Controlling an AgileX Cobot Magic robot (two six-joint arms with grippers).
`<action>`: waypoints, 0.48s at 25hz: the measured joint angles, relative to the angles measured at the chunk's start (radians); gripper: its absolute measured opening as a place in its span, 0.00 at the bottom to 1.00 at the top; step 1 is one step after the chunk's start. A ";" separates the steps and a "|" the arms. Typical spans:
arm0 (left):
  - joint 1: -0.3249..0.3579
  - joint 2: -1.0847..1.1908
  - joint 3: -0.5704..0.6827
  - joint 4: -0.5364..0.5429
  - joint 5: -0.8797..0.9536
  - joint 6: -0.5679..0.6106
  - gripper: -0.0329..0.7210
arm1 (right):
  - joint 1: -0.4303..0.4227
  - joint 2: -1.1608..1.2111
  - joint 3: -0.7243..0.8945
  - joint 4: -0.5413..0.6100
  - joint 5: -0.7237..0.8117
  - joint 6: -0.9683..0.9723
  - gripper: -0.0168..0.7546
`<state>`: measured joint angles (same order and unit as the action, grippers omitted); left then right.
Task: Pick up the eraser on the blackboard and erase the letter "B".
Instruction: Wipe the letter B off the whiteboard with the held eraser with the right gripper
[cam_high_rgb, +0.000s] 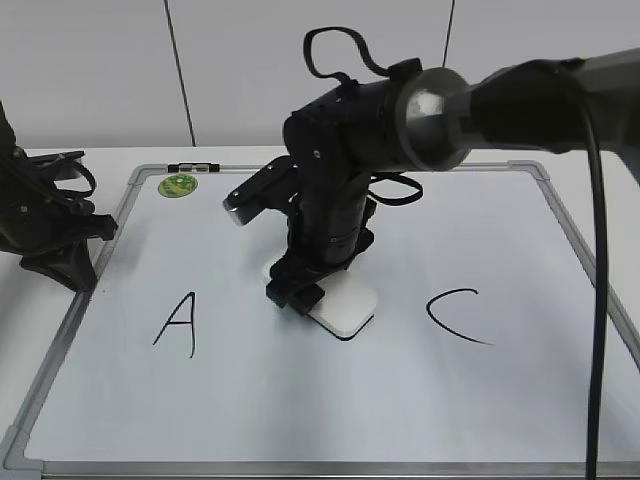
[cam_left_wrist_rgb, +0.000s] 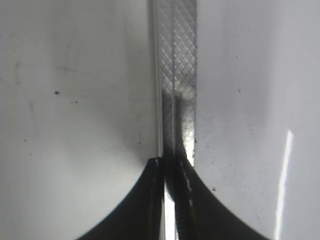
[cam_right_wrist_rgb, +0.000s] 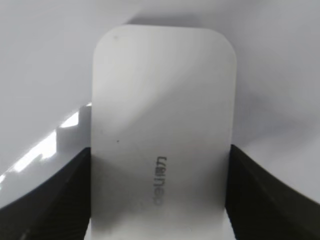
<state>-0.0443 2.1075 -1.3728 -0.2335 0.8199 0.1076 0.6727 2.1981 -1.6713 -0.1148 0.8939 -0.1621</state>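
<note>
The white eraser lies flat on the blackboard between the black "A" and the black "C". My right gripper is shut on the eraser. In the right wrist view both fingers press the eraser's sides, grey lettering up. No letter "B" shows; its spot is under the eraser and arm. My left gripper rests at the board's left frame. In the left wrist view its jaws are shut over the grey frame strip.
The black "A" is at the left of the board, the black "C" at the right. A round green sticker sits at the top-left corner. The right arm reaches in from the upper right.
</note>
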 joint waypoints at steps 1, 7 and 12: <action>0.000 0.000 0.000 0.000 0.000 0.000 0.10 | -0.015 0.000 0.000 0.000 -0.007 0.002 0.72; 0.000 0.000 0.000 0.000 0.001 0.000 0.10 | -0.095 0.004 0.000 -0.010 -0.059 0.004 0.72; 0.000 0.001 -0.002 0.000 0.002 0.000 0.10 | -0.136 0.010 0.000 -0.028 -0.086 0.019 0.72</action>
<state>-0.0443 2.1080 -1.3745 -0.2335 0.8219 0.1076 0.5369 2.2080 -1.6713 -0.1429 0.8081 -0.1434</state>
